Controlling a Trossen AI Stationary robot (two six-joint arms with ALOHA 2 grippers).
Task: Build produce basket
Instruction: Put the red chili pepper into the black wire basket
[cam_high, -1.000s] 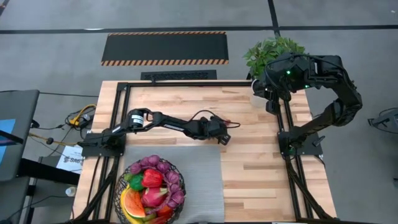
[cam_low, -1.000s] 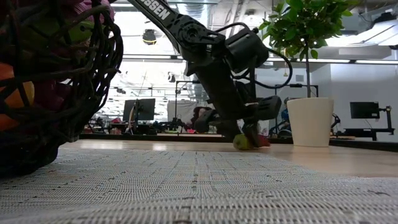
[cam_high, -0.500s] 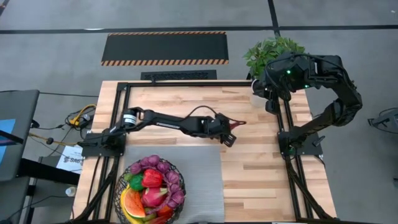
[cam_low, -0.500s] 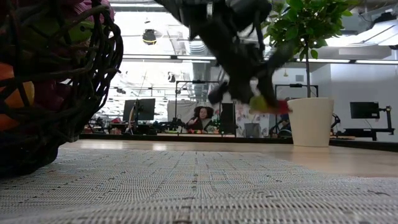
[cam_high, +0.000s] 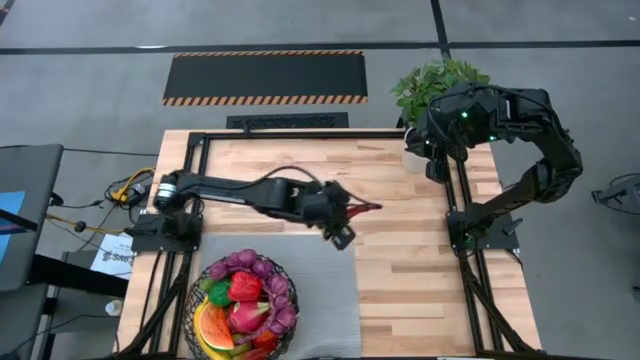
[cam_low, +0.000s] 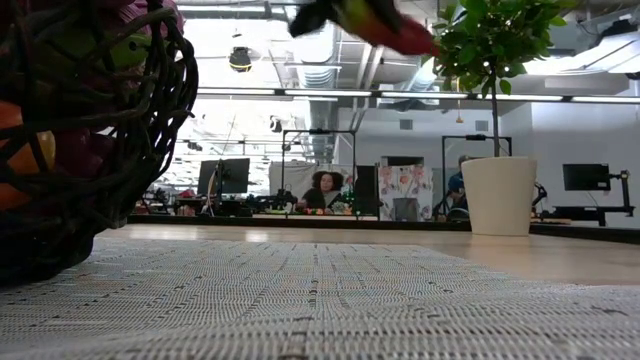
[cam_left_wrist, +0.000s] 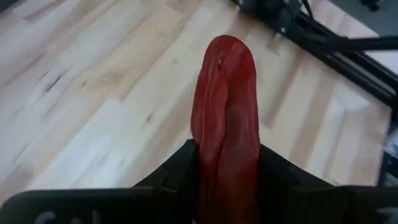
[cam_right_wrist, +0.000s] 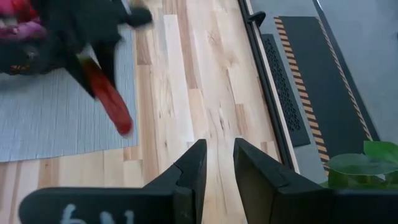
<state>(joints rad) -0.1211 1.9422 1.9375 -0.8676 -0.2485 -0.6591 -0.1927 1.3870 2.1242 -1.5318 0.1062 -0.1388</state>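
Left pincer (cam_high: 350, 210) over middle of light wooden table (cam_high: 420, 270), raised off surface, clamped on long red toy chili pepper (cam_left_wrist: 225, 134); pepper tip juts forward past fingers. Round black wire basket (cam_high: 195, 300) on grey woven mat (cam_high: 320, 280) at near left of table, well apart from pepper, filled with colourful toy produce (cam_high: 245, 300). Right pincer (cam_right_wrist: 216, 163) parked high over far right corner beside leafy potted plant (cam_high: 430, 85), fingers narrowly apart, holding nothing.
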